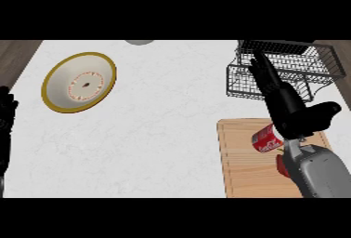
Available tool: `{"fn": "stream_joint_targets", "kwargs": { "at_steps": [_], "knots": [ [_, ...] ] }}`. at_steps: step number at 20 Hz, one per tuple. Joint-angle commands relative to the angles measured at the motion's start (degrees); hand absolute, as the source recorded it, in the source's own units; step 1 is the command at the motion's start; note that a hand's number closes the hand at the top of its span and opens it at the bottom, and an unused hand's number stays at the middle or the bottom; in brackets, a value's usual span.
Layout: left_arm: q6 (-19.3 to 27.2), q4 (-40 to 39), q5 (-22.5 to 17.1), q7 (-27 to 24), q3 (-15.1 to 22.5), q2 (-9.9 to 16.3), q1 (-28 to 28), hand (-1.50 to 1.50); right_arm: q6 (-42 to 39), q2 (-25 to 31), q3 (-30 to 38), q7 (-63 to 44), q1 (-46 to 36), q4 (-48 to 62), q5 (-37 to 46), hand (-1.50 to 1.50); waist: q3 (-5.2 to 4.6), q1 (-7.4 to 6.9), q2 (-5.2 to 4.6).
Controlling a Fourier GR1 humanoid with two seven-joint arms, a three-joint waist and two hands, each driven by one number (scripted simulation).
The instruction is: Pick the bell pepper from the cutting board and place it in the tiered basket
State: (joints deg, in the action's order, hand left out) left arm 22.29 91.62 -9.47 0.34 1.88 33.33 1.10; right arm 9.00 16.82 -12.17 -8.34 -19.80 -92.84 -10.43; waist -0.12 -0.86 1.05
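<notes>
A sliver of the red bell pepper shows on the wooden cutting board at the lower right, mostly hidden under my right forearm. My right hand is above the board's far edge, open, with straight fingers stretching over the black wire tiered basket at the upper right and the thumb spread to the right. Nothing is in that hand. My left hand rests open at the left edge, fingers up.
A red soda can lies on the cutting board just left of my right wrist. A yellow-rimmed plate sits at the upper left of the white counter. A grey round object peeks in at the top edge.
</notes>
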Motion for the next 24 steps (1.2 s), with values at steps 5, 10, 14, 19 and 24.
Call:
{"fn": "stream_joint_targets", "kwargs": {
  "at_steps": [5, 10, 14, 19, 24],
  "knots": [
    [-0.56, 1.76, 0.61, -1.42, 6.59, -7.76, -3.73, 0.00, -16.06, 8.82, 17.91, 14.27, 6.64, -5.54, -17.79, 1.50, 0.37, 4.25, -0.86],
    [-0.55, 0.79, 0.38, -0.21, 11.58, -13.17, -6.25, 0.00, -22.71, 5.33, 22.39, 12.75, 12.28, 6.10, -29.50, -1.50, 0.59, 4.56, -1.79],
    [0.45, 0.26, 1.77, -0.22, 12.99, -14.78, -6.35, 0.00, -44.13, 12.10, 24.05, 15.91, 21.46, 5.84, -37.05, -1.50, 0.39, 4.25, -1.00],
    [0.59, -0.75, 2.49, 1.44, 13.08, -15.64, -9.02, 0.00, -60.94, 25.61, 34.60, 21.61, 26.97, 10.47, -35.82, -1.50, 0.26, 3.32, -0.93],
    [1.97, -1.95, 4.26, 0.78, 15.11, -17.44, -8.12, 0.00, -57.40, 34.82, 39.57, 23.22, 26.52, -0.37, -14.60, -1.50, 0.12, 4.07, -0.57]
  ]
}}
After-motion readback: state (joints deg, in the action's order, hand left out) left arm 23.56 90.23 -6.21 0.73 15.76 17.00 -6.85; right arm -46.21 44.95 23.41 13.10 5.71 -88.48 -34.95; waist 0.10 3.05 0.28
